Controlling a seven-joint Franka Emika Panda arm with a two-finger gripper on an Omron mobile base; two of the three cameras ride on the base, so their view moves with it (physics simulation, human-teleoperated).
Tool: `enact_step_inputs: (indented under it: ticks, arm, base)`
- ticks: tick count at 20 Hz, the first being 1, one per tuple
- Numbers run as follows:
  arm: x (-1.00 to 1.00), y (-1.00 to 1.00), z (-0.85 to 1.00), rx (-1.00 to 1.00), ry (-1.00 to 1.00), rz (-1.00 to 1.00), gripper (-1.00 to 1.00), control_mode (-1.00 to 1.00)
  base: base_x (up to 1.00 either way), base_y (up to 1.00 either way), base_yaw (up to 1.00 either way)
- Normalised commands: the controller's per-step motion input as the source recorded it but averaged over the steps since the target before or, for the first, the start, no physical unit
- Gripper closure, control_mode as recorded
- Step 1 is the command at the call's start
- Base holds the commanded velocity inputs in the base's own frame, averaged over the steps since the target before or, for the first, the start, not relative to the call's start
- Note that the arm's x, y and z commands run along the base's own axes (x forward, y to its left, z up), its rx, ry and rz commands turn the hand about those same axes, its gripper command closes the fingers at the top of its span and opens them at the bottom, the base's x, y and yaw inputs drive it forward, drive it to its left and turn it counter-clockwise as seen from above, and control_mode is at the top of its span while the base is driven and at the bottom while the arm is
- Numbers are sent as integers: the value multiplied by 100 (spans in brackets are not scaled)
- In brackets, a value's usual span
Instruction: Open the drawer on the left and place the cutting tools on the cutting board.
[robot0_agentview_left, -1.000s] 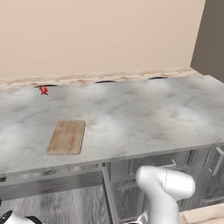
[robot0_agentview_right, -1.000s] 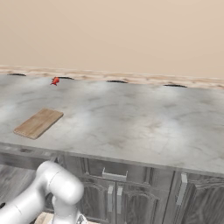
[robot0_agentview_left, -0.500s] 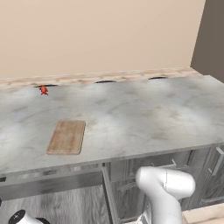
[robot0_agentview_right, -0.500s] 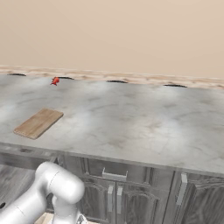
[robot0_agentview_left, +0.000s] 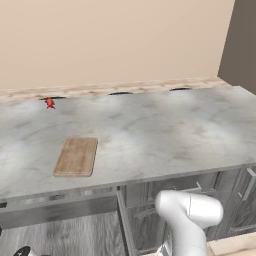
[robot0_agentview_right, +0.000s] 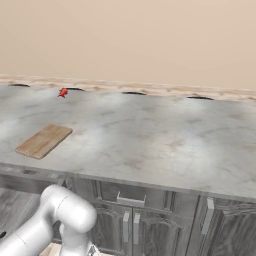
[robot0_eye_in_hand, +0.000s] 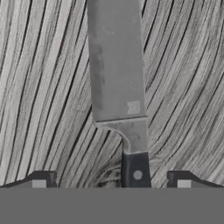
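Knife (robot0_eye_in_hand: 117, 83) lies flat on wood-grain surface (robot0_eye_in_hand: 39, 87) right below the hand, grey blade pointing away, black handle (robot0_eye_in_hand: 136, 173) between the two fingers (robot0_eye_in_hand: 114, 179), which are spread wide and hold nothing, tips either side of the handle and not touching it. Board (robot0_agentview_left: 76, 156) sits bare on the worktop (robot0_agentview_left: 165, 135) toward its left, well apart from the knife; red object (robot0_agentview_left: 50, 103) by the back wall. Knife looks rigid, light, thin and low-lying, blade smooth and likely slippery; best grip is across the handle near the rivet, squarely, so it doesn't pivot or slide out. Shears not visible.
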Motion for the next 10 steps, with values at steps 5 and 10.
enact_step_inputs:
  ticks: [5,10]
  arm:
    - [0,0,-29,0,1,0,-100,-100]
    - [0,0,-36,0,7,0,100,-100]
  base:
    - [0,0,0]
    - [0,0,0]
